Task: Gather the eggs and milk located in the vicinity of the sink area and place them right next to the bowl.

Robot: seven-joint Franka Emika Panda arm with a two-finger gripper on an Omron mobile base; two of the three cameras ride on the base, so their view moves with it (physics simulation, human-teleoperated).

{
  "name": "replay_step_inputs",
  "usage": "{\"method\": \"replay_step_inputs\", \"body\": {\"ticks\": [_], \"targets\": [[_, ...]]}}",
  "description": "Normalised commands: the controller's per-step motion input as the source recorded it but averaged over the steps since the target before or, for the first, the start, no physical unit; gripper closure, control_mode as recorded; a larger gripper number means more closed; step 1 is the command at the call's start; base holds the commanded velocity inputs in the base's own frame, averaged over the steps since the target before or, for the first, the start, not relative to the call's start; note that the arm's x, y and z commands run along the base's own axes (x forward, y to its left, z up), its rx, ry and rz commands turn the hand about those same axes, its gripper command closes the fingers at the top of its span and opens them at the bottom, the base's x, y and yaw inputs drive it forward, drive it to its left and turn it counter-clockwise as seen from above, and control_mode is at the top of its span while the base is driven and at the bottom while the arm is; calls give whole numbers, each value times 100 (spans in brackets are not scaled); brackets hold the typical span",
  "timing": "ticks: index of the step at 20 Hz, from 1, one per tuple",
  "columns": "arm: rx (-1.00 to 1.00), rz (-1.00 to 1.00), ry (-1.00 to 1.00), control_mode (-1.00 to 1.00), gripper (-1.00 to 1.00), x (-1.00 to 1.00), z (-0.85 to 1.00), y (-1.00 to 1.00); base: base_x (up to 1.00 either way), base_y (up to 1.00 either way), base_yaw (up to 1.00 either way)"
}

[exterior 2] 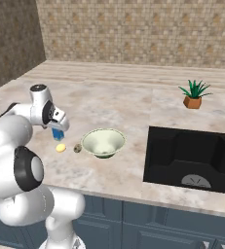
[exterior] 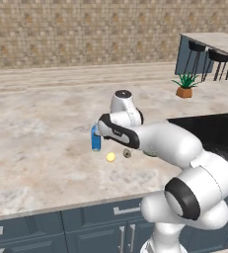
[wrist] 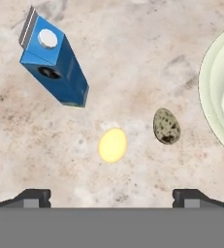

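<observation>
Looking down along your gripper [wrist: 111,196], you see its two dark fingertips spread wide apart at the bottom of the hand view, holding nothing. Beyond them, on the marbled worktop [wrist: 133,48], lie three small things. The pale yellow egg [wrist: 112,145] rests between the fingertips' lines, free of both. Just beside it sits a speckled olive-brown egg-shaped lump [wrist: 167,126], apart from the yellow egg and near the rim of the pale green-white bowl [wrist: 215,97]. The blue milk carton [wrist: 55,63] stands upright on the far side of the yellow egg, its gabled top and round white cap turned toward the camera.

From the right base view, your arm reaches over the milk carton [exterior 2: 58,133], with the egg [exterior 2: 60,148], the lump [exterior 2: 77,148] and the bowl [exterior 2: 103,142] in a row along the worktop. The black sink [exterior 2: 192,155] lies well apart from the bowl, and a potted plant [exterior 2: 194,95] stands behind it.
</observation>
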Motion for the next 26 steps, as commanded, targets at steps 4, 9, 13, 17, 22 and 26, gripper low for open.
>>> {"method": "replay_step_inputs", "body": {"ticks": [4,9,13,17,22,26], "targets": [[0,0,0,-100,-100,0,-24,9,0,0,0],[0,0,0,-100,-100,2,-29,0,0,0,0],[0,0,0,-100,-100,6,-31,0,0,0,0],[0,0,0,-100,-100,10,-27,0,0,0,0],[0,0,0,-100,-100,4,-27,0,0,0,0],[0,0,-4,-100,-100,3,-18,0,0,0,0]]}}
